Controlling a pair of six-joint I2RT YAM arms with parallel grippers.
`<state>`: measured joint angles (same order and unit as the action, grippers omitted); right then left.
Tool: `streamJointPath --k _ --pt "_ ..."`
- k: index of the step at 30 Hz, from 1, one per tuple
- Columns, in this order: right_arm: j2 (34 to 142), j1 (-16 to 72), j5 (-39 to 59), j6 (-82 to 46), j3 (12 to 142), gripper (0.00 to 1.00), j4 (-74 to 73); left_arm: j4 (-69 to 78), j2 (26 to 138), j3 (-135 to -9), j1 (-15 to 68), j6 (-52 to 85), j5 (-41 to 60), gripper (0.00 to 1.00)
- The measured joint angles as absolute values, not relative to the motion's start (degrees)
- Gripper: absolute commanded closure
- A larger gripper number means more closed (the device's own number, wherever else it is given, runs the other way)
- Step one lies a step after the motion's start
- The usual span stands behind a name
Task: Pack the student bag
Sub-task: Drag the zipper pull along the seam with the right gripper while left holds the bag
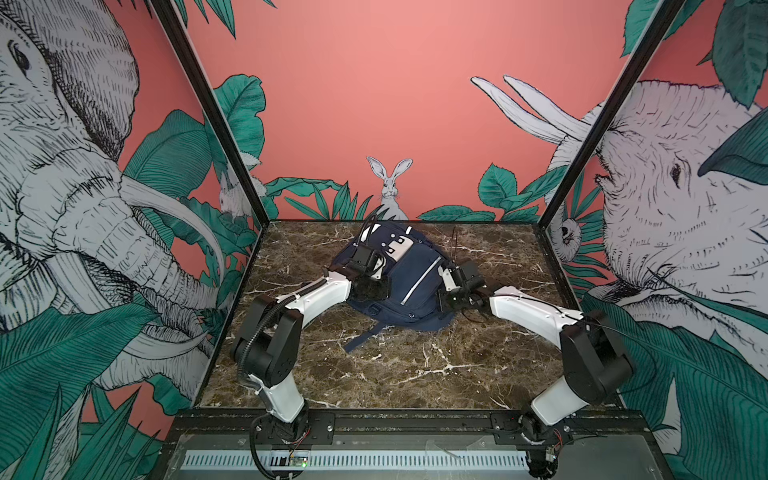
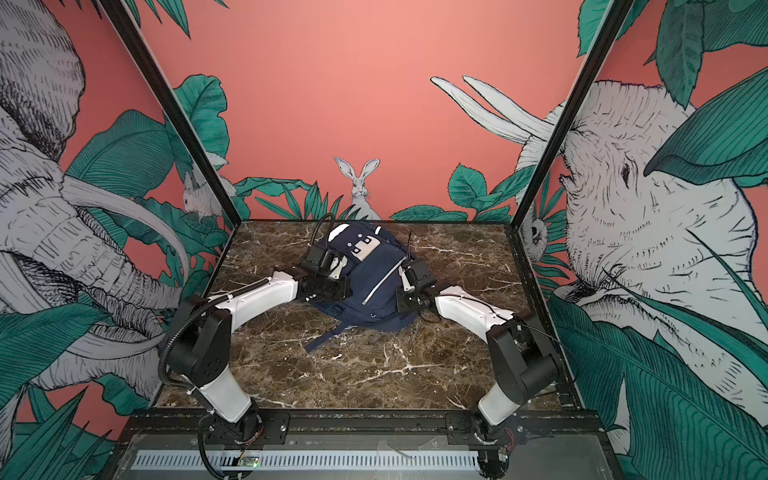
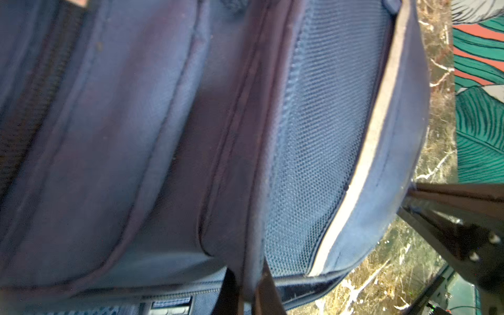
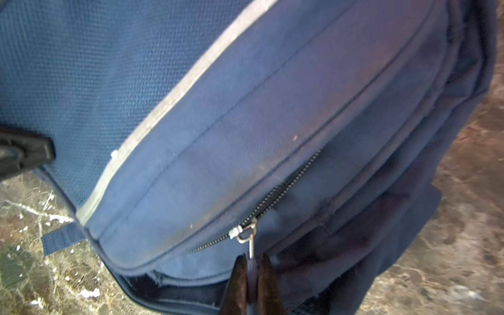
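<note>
Your student bag [image 1: 405, 286] lies flat on the marble tabletop [image 1: 415, 374], front pocket up, in the far half, w/ its white-patch end toward the back wall [image 1: 374, 104]. No cam sees inside it, so contents can't be told. On the right wrist cam the zip [image 4: 286, 188] runs along the pocket edge w/ its slider [image 4: 245, 231] partway along. Whether the teeth are parted anywhere, can't tell.

Your right gripper [image 4: 252, 283] is pinched tight on the zip pull [image 4: 252, 270] at the bag's right side, fingers nearly touching w/ only the tab b/w them. Your left gripper [image 3: 251, 289] is clamped on a fold of the bag's navy fabric at its left side, next to the mesh panel [image 3: 327, 136], closed down to the cloth's thickness.

Around: the grey stripe [image 1: 422, 278] runs diagonally along the front pocket b/w the two grippers. A navy strap [image 1: 365, 337] trails off the bag's near edge toward the near rail [image 1: 415, 420], flat on the marble. Both forearms reach inward over the tabletop, elbows out toward the side walls.

Room: the bag's far end sits close to the back wall. Marble shows bare b/w strap and near rail, and on each side b/w bag and the printed side walls. Black frame posts [image 1: 220, 133] stand at the far corners.
</note>
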<state>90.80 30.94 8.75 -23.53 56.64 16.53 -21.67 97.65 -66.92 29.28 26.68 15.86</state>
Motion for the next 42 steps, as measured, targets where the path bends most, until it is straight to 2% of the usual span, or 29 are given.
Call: streamJointPath --k 8,13,15,18,21,32,36,42 --pt "85.78 38.0 8.25 -26.2 52.27 1.0 13.45 -26.02 103.5 -73.14 25.76 29.02 16.34 1.0" --pt "88.31 43.05 7.05 -29.23 55.55 1.0 12.64 -28.64 109.3 -81.82 23.42 28.97 16.69 0.94" --pt "91.0 44.66 6.87 -30.2 58.5 1.0 12.53 -28.64 110.83 -84.01 22.15 28.97 17.23 0.84" --pt "95.92 46.87 7.11 -30.96 63.53 1.0 12.99 -27.18 111.42 -85.45 19.59 29.43 16.34 0.63" --pt "100.33 48.62 8.29 -31.33 67.75 1.0 13.65 -25.19 109.25 -83.79 17.78 30.0 15.59 0.51" --pt "103.59 49.25 10.59 -31.27 70.87 1.0 14.72 -22.72 83.72 -58.67 22.09 34.37 17.19 0.46" --pt "103.59 49.25 10.59 -31.22 70.83 1.0 14.76 -19.86 82.04 -53.74 25.26 37.8 17.34 0.45" --pt "103.59 49.28 10.76 -31.09 70.74 1.0 14.85 -11.73 86.19 -51.79 26.59 42.98 17.74 0.45"
